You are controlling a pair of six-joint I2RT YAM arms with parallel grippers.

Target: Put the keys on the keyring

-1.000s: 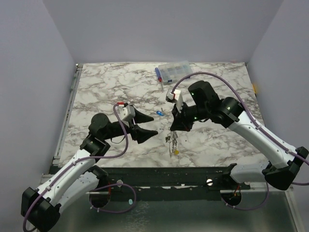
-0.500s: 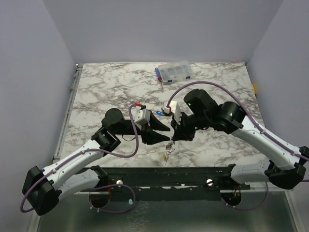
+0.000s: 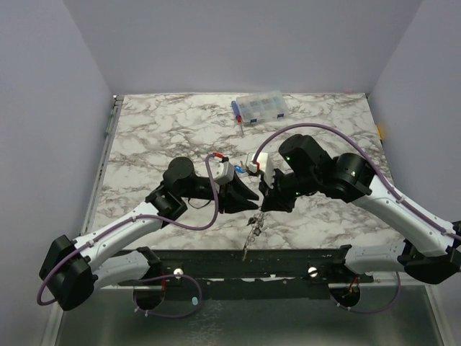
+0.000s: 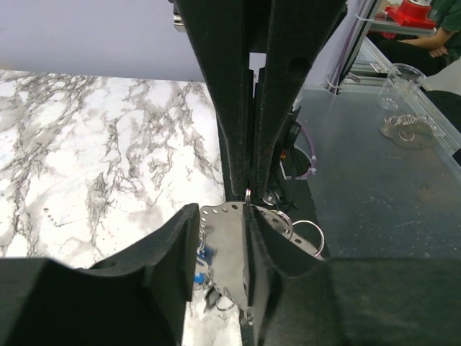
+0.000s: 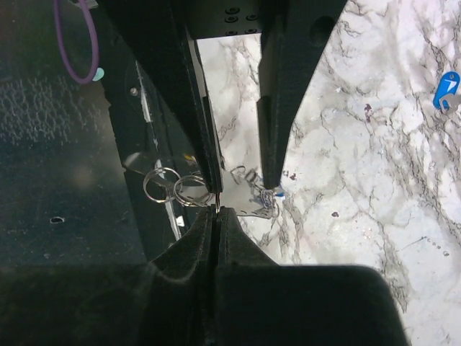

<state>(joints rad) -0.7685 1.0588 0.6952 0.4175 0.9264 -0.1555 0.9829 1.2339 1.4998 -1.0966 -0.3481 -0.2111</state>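
Observation:
My right gripper (image 3: 261,205) (image 5: 216,211) is shut on a thin metal ring, the keyring (image 5: 216,204) (image 4: 248,193), held above the table's front edge. From it hang a flat grey plate with holes (image 4: 225,241) (image 5: 243,200), small split rings (image 5: 164,184) and a bunch of keys (image 3: 251,229) with a yellow piece lowest. My left gripper (image 3: 248,196) (image 4: 220,238) faces it. The jaws stand part open with the plate beyond their tips. One blue key (image 5: 446,90) lies loose on the marble.
A clear compartment box (image 3: 261,108) with blue parts stands at the back of the marble table (image 3: 158,137), a red-and-blue stick (image 3: 238,117) beside it. The black frame rail (image 3: 245,261) runs just under the hanging bunch.
My left arm has swung right until its fingers meet the right gripper, and its jaws have narrowed. The right gripper has shifted slightly toward the front with the hanging bunch.

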